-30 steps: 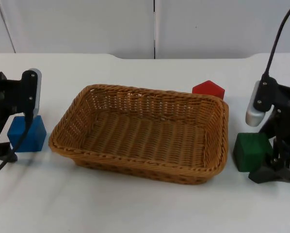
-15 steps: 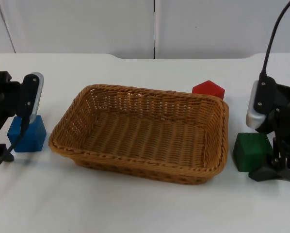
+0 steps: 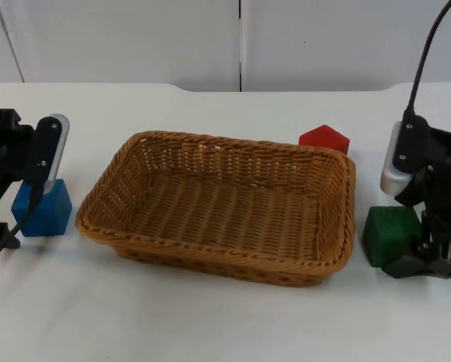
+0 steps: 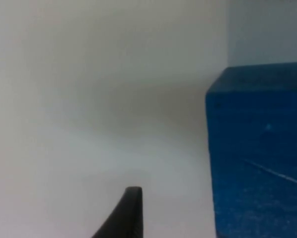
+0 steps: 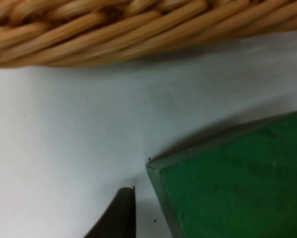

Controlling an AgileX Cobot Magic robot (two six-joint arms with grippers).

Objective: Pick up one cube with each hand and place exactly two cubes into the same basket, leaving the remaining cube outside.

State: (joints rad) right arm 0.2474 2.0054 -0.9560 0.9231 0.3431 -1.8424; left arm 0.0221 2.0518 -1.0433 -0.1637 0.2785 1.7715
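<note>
A woven basket (image 3: 222, 207) is sitting on the white tabletop (image 3: 210, 324), and everything else is lying around it. None of the three cubes is inside the basket.

The blue cube (image 3: 43, 209) is resting on the tabletop just beside the basket's left end, apart from its rim. The left tool (image 3: 1, 235) is hanging low over the tabletop at that cube's outer side, the side facing away from the basket. In the left wrist view one black fingertip (image 4: 123, 215) is standing close beside the face of the blue cube (image 4: 260, 153) without touching it; whether this tool is wide or narrow I cannot tell.

The green cube (image 3: 391, 234) is sitting just beside the basket's right end. The right tool (image 3: 429, 260) is down at the tabletop on the cube's outer side, away from the basket. In the right wrist view a fingertip (image 5: 116, 215) is standing just off a corner of the green cube (image 5: 238, 183), with the basket's wall (image 5: 128, 29) beyond it; how wide this tool is standing cannot be told either.

The red cube (image 3: 324, 139) is lying behind the basket's far right corner, close to its rim.
</note>
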